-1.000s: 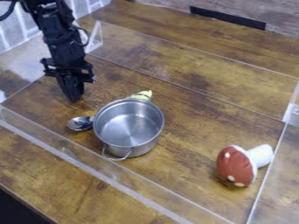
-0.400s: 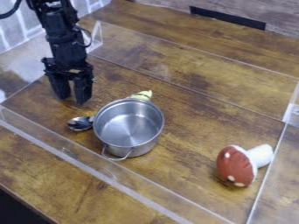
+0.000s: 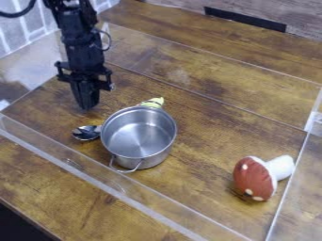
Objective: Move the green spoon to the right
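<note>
- I am looking at the gripper (image 3: pixel 85 98) pointing straight down at the wooden table (image 3: pixel 214 85), its jaws pressed together and holding nothing.
- I am seeing the green spoon (image 3: pixel 90 130) lying flat on the table, mostly hidden behind the steel pot (image 3: pixel 138 135): the shiny bowl is peeking out at the pot's left side, and the yellow-green handle tip is showing just past the pot's far rim.
- I am reading the spoon's long axis as running diagonally, from the silver bowl at lower left up toward the handle tip at upper right, hugging the back of the pot.
- I am judging that the spoon's bowl lies just below the gripper in the picture, toward the camera, near but not touching it; the handle tip lies off to the gripper's right.
- I am expecting that the jaws will need to open and come down across the spoon's axis, and the pot standing right against it is leaving little room.
- I am noting the toy mushroom (image 3: pixel 259 176) sitting well apart at the right, where the spoon is meant to go.
</note>
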### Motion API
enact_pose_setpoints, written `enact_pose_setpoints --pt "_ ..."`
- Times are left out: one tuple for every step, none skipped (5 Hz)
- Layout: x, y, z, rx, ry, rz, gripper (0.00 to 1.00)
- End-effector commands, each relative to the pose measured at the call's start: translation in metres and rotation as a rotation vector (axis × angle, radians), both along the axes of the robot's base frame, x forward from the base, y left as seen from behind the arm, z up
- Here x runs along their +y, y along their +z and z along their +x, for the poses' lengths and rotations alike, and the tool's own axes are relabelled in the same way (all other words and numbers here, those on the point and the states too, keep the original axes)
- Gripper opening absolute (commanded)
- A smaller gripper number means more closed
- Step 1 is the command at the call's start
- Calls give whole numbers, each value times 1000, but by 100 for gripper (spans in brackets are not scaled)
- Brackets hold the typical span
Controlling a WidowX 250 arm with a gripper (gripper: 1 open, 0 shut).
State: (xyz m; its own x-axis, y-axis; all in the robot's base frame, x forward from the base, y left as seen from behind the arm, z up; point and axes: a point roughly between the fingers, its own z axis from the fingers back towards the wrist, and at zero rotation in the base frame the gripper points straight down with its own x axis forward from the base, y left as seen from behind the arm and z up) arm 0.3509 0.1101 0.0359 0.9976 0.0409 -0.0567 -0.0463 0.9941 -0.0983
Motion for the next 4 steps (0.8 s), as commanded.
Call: enact_pose_setpoints --pt "-7 19 11 -30 -23 4 100" --pt "-8 19 0 -18 -53 -13 100" --pt "-9 15 -11 -4 -74 -15 0" --pt "-20 16 -10 -2 -69 -16 0"
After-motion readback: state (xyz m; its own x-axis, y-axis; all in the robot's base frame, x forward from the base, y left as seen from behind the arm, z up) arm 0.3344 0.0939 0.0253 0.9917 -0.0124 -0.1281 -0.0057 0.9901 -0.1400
